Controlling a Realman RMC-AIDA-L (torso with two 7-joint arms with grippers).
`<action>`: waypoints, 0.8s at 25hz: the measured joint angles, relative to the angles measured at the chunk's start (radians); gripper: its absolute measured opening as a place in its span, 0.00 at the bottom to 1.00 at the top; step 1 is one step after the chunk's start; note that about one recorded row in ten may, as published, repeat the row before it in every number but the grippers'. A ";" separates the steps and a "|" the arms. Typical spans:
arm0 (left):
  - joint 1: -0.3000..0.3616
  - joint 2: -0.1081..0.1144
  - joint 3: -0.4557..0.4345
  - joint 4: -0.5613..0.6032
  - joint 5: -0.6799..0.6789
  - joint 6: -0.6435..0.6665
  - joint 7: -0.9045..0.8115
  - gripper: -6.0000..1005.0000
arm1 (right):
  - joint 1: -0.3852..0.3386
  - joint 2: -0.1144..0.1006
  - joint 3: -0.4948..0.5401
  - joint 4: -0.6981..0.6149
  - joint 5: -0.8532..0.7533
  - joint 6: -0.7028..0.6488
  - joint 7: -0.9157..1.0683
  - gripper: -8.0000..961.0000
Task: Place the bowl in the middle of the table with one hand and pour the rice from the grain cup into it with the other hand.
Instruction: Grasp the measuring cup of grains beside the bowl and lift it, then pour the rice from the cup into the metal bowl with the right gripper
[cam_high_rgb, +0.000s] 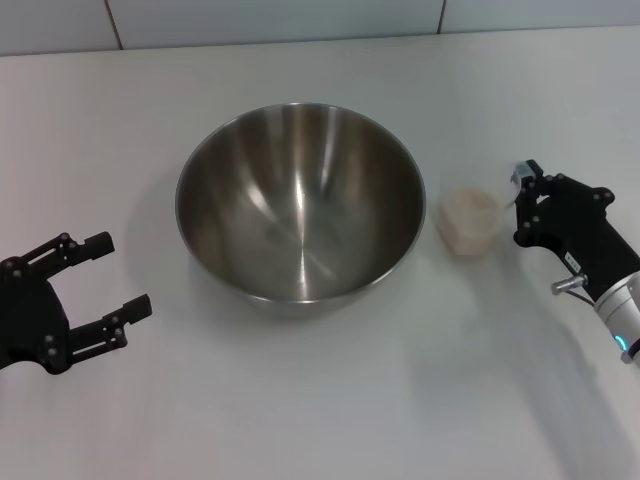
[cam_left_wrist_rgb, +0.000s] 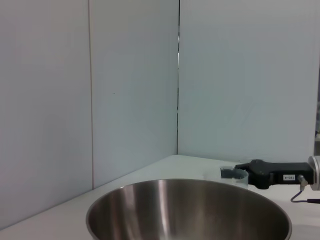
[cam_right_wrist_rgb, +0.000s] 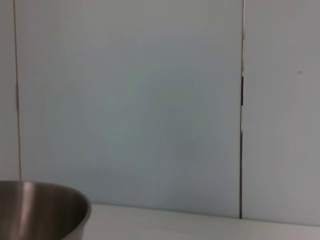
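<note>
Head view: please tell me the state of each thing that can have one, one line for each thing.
bowl: upright on the table, empty inside.
grain cup: upright beside the bowl, apart from it.
rice: inside the grain cup.
left gripper: open, holding nothing, apart from the bowl.
right gripper: at the grain cup's rim.

Pale grey-blue wall panels (cam_left_wrist_rgb: 130, 85) rise straight behind the white table (cam_high_rgb: 320, 420), split by thin dark vertical seams (cam_right_wrist_rgb: 241, 115). Two panels meet at a corner above the table's far edge, under soft, even light
</note>
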 joint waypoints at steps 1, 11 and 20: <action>0.000 0.000 0.000 0.000 0.000 0.000 0.000 0.81 | 0.000 0.000 0.000 0.000 0.000 0.000 0.000 0.03; 0.004 -0.001 -0.002 0.000 0.000 0.000 0.005 0.81 | -0.054 -0.008 0.088 -0.012 0.001 -0.273 0.016 0.03; 0.008 -0.002 -0.003 0.000 0.000 0.000 0.005 0.81 | -0.039 -0.011 0.104 -0.043 0.001 -0.365 0.042 0.03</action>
